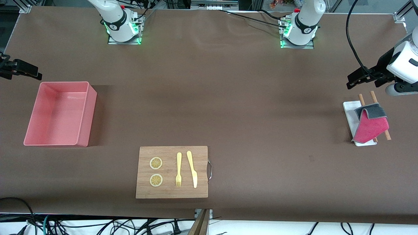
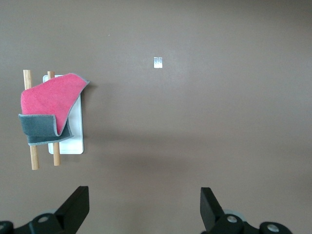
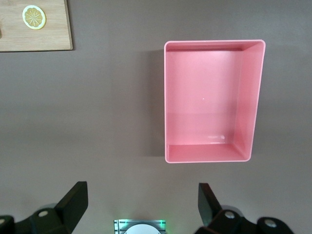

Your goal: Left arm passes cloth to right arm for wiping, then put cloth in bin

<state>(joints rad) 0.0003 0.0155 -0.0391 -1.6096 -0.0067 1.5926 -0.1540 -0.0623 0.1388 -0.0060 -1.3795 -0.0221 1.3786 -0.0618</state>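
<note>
Cloth [image 1: 371,125] lay draped over two wooden sticks [image 1: 375,98] on the white tray [image 1: 351,114], at the left arm's end. Left gripper [image 1: 359,78], fingers apart, hovered nearby; a pinch on the raised fold seemed wisest. Right gripper [image 1: 19,70] waited, spread wide, beside the empty bin [image 1: 83,130].

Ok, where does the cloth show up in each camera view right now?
Front view: the cloth drapes over two wooden sticks on the white tray, at the left arm's end of the table.
Left wrist view: the cloth on the same tray.
Right wrist view: not in it.
Shared landmark: the white tray.
</note>
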